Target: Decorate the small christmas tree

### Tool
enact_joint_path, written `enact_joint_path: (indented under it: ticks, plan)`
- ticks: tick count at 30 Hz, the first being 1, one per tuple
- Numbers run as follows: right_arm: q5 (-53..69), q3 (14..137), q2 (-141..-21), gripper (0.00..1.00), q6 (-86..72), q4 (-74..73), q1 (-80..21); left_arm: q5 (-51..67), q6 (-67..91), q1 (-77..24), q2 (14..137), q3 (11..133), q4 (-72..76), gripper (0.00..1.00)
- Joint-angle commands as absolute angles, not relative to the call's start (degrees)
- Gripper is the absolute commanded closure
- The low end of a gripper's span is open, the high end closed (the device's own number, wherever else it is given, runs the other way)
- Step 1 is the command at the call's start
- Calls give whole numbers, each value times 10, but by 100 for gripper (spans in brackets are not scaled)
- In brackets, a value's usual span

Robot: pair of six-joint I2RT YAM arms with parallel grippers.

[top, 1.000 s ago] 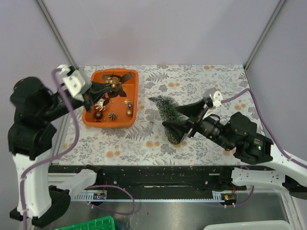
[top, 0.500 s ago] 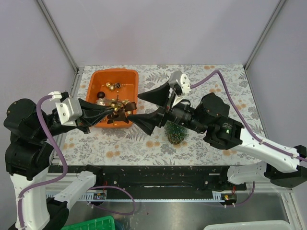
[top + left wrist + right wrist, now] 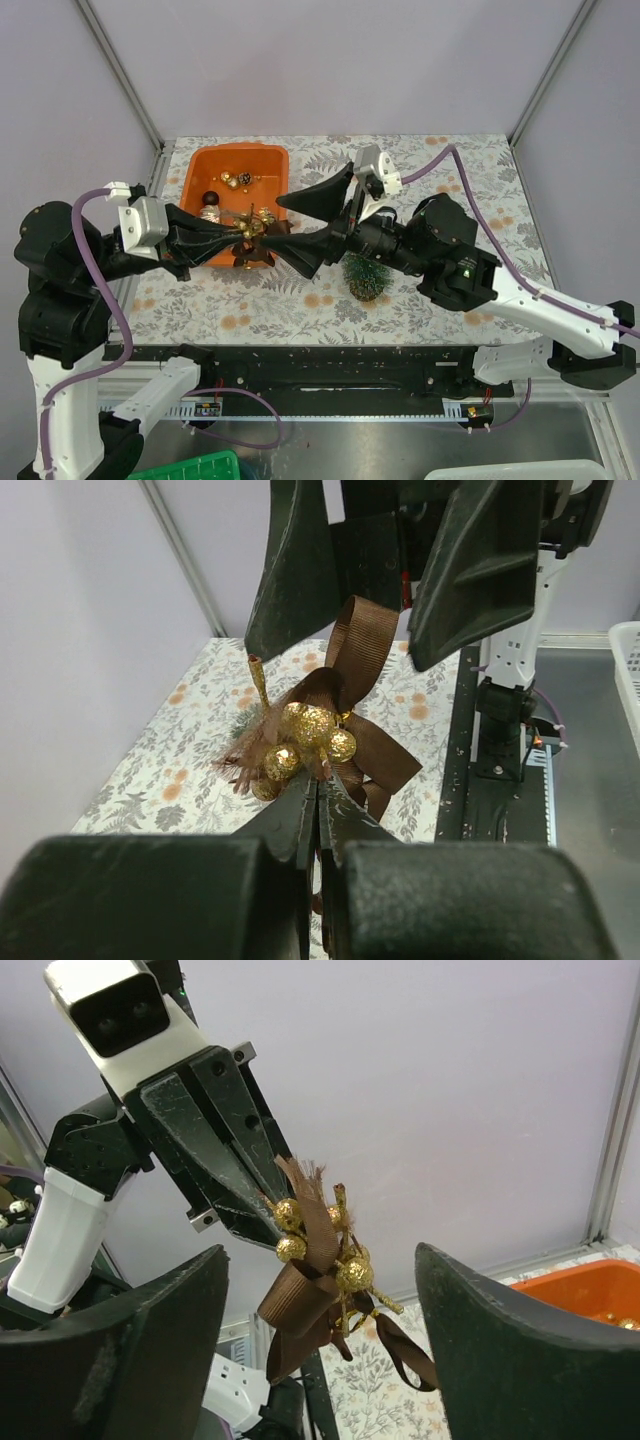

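Note:
The small christmas tree (image 3: 366,276) stands upright on the patterned table, partly hidden under my right arm. My left gripper (image 3: 240,232) (image 3: 320,780) is shut on a brown ribbon bow with gold balls (image 3: 254,226) (image 3: 318,728) (image 3: 330,1260) and holds it in the air over the near right corner of the orange tray (image 3: 232,160). My right gripper (image 3: 276,220) (image 3: 320,1250) is open and faces the left one. Its two fingers (image 3: 295,570) (image 3: 110,1360) stand on either side of the bow without touching it.
The orange tray holds a few more small gold and brown ornaments (image 3: 240,178) and a dark ball (image 3: 210,198). Metal frame posts (image 3: 120,70) rise at the back corners of the table. Both arms meet above the table's left half.
My left gripper has carried the bow over the tray toward the near side. My right gripper left the tree, now upright, and swung left until its fingers stand around the bow.

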State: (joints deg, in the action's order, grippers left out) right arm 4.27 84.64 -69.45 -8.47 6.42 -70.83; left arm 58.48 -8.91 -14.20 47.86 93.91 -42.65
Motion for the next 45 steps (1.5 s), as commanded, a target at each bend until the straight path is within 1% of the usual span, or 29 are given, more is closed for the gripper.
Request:
enact_joint_path:
  ticks: [1,2,4,7,9,15,20,24,25,26,28,29,30,31,32,35,39,43,45]
  plan:
    - [48,860,-709,28,-83,84,-710,624,-65,-142,494,936,-397,97]
    - [40,857,-706,37,-82,84,-710,627,-62,-142,496,936,-398,97]
    - [23,848,-693,50,-77,77,-710,626,-60,-143,502,937,-398,97]
    - [4,823,-658,66,-72,70,-710,621,-56,-152,511,936,-396,97]
    - [-29,800,-623,74,-70,61,-711,605,-48,-168,521,937,-394,97]
    - [-88,740,-529,84,-70,17,-710,523,-44,-268,552,945,-395,98]
    - [-117,700,-469,89,-80,-26,-710,500,-44,-302,585,952,-395,98]
    - [-134,675,-433,89,-89,-41,-710,483,-54,-339,623,978,-406,99]
    - [-136,671,-427,87,-91,-45,-711,480,-57,-350,633,987,-407,99]
    - [-140,667,-422,83,-93,-50,-710,476,-62,-360,643,994,-411,99]
    - [-143,663,-414,65,-95,-60,-710,472,-73,-379,664,1013,-418,99]
    - [-142,660,-410,51,-95,-64,-710,467,-78,-388,671,1021,-422,99]
    - [-142,659,-409,39,-96,-69,-710,462,-84,-397,679,1025,-423,99]
    - [-144,657,-407,33,-96,-74,-710,457,-90,-411,684,1030,-424,99]
    - [-146,657,-406,28,-95,-78,-710,450,-96,-418,690,1032,-425,99]
    - [-156,651,-402,25,-88,-84,-710,441,-106,-433,703,1038,-426,100]
    - [-162,640,-397,27,-79,-70,-710,437,-112,-442,711,1043,-426,100]
    - [-159,643,-411,35,-65,-55,-710,435,-116,-446,716,1048,-426,100]
    - [-159,647,-423,43,-62,-53,-710,434,-117,-449,719,1053,-426,100]
